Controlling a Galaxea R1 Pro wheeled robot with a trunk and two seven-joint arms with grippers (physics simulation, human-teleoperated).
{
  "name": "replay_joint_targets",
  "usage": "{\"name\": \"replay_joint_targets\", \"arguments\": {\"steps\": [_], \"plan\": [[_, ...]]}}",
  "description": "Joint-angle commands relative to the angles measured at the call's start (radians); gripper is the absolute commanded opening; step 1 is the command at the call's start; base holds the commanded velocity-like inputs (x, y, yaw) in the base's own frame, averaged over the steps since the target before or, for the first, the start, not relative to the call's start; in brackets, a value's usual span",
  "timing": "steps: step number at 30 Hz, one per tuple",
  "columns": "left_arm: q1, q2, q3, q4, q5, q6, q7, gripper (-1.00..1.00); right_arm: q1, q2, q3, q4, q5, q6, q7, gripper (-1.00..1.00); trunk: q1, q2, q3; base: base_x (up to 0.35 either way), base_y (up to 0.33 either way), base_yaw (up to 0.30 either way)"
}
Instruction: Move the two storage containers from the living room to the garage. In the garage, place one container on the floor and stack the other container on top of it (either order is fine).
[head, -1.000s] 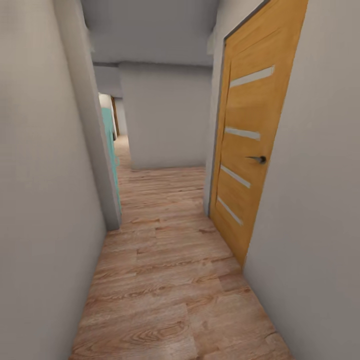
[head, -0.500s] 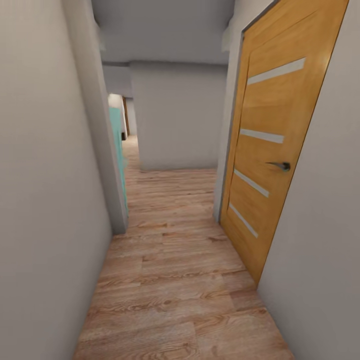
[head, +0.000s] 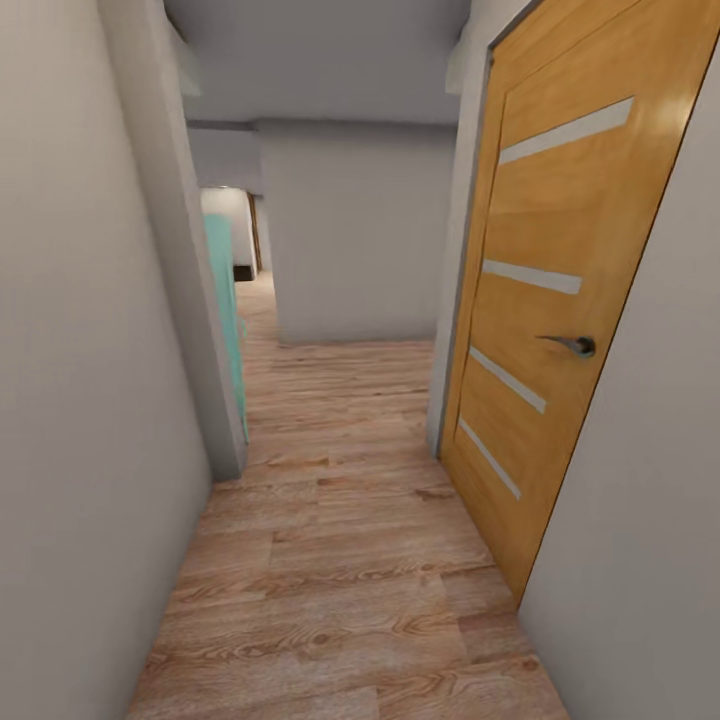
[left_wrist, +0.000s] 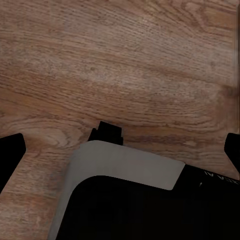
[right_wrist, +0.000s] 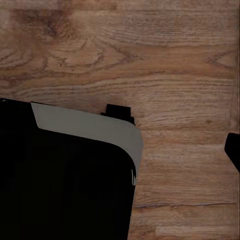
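A narrow hallway runs up the middle of the head view, its light wood plank floor (head: 340, 560) stretching between a plain grey wall (head: 70, 400) on the left and an orange wooden door (head: 560, 290) on the right, shut, with pale horizontal strips and a dark lever handle (head: 575, 345). At centre left, a teal panel (head: 225, 300) shows past a wall corner. Both wrist views look down on wood planks and the robot's black-and-grey base (left_wrist: 125, 200). Left gripper (left_wrist: 120, 150): dark fingertips at opposite frame edges, spread wide. Right gripper (right_wrist: 233, 150): one fingertip visible, spread unclear.
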Motion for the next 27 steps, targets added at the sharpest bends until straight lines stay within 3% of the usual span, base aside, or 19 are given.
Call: {"name": "replay_joint_targets", "arguments": {"steps": [1, 27], "plan": [[-0.001, 0.0, -0.005, 0.001, 0.007, -0.003, 0.0, 1.0, -0.001, 0.0, 0.005, 0.003, 0.004, -0.006, 0.001, 1.0, 0.001, 0.0, -0.001, 0.312, -0.162, 0.222], [-0.001, 0.0, -0.005, 0.001, 0.007, -0.003, 0.0, 1.0, -0.001, -0.002, 0.005, 0.003, 0.007, -0.006, 0.001, 1.0, 0.001, 0.0, -0.001, 0.312, -0.162, 0.248]]}}
